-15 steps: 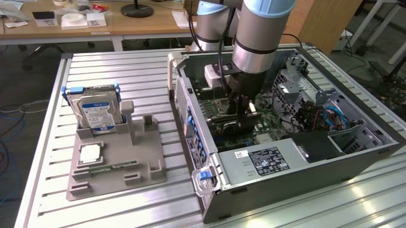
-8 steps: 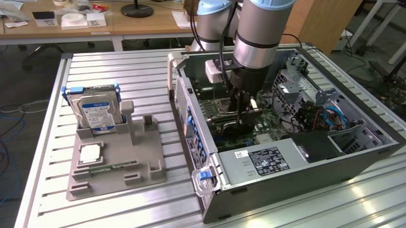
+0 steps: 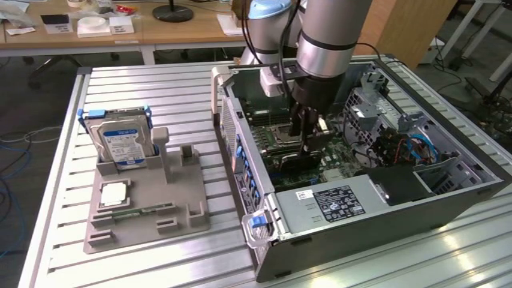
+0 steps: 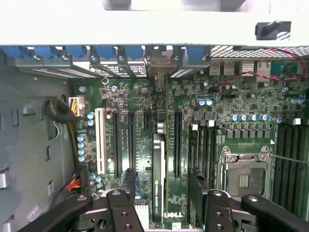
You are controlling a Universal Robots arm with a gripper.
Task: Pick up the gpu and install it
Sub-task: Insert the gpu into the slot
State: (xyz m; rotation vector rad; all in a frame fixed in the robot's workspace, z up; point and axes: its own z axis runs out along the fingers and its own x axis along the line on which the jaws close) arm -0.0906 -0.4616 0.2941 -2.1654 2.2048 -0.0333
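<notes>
The gpu (image 4: 158, 179) stands edge-on in a motherboard slot inside the open computer case (image 3: 240, 138). Its silver bracket (image 4: 159, 72) meets the case's rear wall. My gripper (image 4: 163, 193) is open just above the card. One black finger (image 4: 129, 186) and the other finger (image 4: 198, 191) stand on either side of the card with a gap to each. In the exterior view my gripper (image 3: 308, 141) reaches straight down into the case over the green motherboard (image 3: 336, 159), and it hides only part of the card.
Empty black slots flank the card, and the CPU socket (image 4: 244, 176) lies beside them. Cables (image 4: 63, 111) hang by the case wall. Outside the case, a grey holder (image 3: 148, 210) carries a hard drive (image 3: 120, 144), a chip (image 3: 112, 192) and a memory stick (image 3: 138, 211).
</notes>
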